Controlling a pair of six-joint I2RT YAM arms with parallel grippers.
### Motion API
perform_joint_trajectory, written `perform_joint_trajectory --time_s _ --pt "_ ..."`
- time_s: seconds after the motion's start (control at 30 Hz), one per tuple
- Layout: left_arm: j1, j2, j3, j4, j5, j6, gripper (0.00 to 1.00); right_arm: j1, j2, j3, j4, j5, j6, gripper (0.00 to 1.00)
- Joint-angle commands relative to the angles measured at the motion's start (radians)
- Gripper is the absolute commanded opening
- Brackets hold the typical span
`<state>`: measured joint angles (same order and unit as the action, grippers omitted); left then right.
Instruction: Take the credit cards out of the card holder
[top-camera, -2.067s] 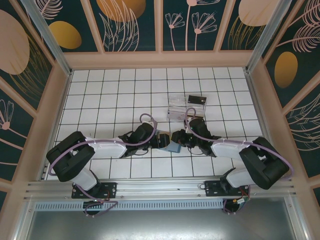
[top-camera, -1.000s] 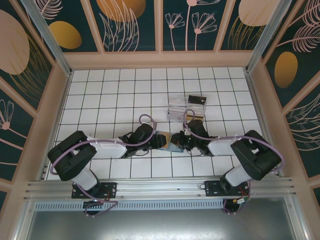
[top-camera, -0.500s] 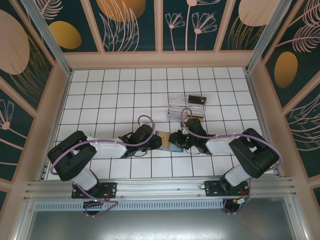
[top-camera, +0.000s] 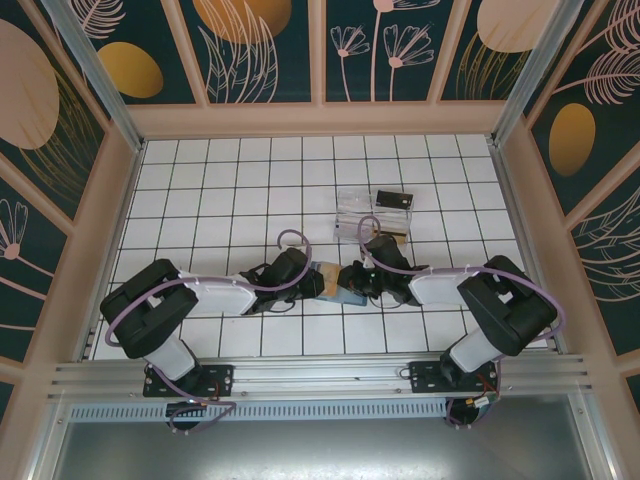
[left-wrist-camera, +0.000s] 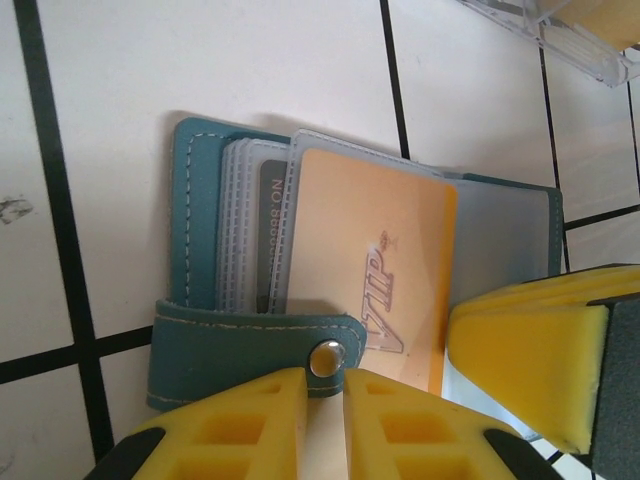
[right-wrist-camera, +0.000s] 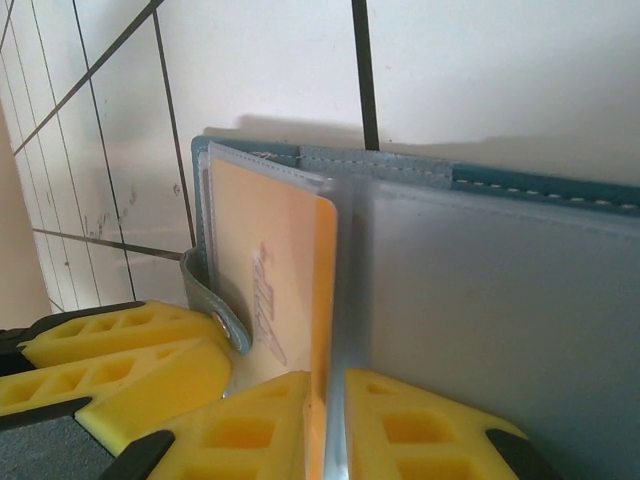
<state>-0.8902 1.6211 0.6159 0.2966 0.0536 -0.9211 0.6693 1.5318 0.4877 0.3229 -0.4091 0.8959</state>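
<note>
The teal card holder (left-wrist-camera: 195, 200) lies open on the white tiles between both grippers (top-camera: 350, 296). Clear sleeves fan out of it, and an orange VIP credit card (left-wrist-camera: 370, 240) sits on top of them. My left gripper (left-wrist-camera: 323, 375) is shut on the holder's strap, right at its snap button (left-wrist-camera: 328, 358). My right gripper (right-wrist-camera: 327, 378) is shut on the edge of the orange card (right-wrist-camera: 265, 240), with a clear sleeve (right-wrist-camera: 480, 300) pinched alongside it. From above, the left gripper (top-camera: 322, 283) and right gripper (top-camera: 350, 277) face each other over the holder.
A clear plastic box (top-camera: 362, 212) stands just behind the grippers, with a small black card (top-camera: 395, 198) on it. Its corner shows in the left wrist view (left-wrist-camera: 560, 30). Wooden walls (top-camera: 320, 120) ring the tiled floor.
My left gripper has closed onto the holder's strap. The right arm has drawn in slightly to the left, its grip unchanged.
</note>
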Motion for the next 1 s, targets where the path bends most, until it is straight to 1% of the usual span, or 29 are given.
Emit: perform_joint_trajectory --time_s 0.0,0.13,0.27,0.43,0.47,0.57,0.63,0.97 --pt "-0.003 0.031 0.010 -0.004 0.026 0.009 0.20 0.009 0.031 0.018 0.008 0.002 -0.014 0.18" --pt "-0.002 0.028 0.008 -0.005 0.027 0.010 0.20 0.010 0.044 0.022 0.026 -0.007 -0.011 0.17" --pt "-0.003 0.022 0.007 -0.014 0.019 0.007 0.20 0.009 0.040 0.017 0.021 -0.002 -0.009 0.09" --pt "-0.003 0.022 0.011 -0.050 -0.009 -0.011 0.17 0.001 0.019 0.000 0.002 0.010 -0.010 0.08" --pt "-0.002 0.023 0.012 -0.058 -0.017 -0.017 0.14 -0.003 0.017 -0.006 0.004 0.009 -0.010 0.07" --pt "-0.002 0.029 0.016 -0.090 -0.041 -0.026 0.10 -0.014 0.010 -0.026 0.013 0.005 -0.006 0.06" --pt "-0.003 0.034 0.017 -0.101 -0.047 -0.031 0.07 -0.021 0.005 -0.038 0.018 0.000 -0.006 0.06" --pt "-0.003 0.043 0.016 -0.111 -0.056 -0.047 0.03 -0.065 -0.050 -0.091 0.006 -0.017 -0.015 0.06"
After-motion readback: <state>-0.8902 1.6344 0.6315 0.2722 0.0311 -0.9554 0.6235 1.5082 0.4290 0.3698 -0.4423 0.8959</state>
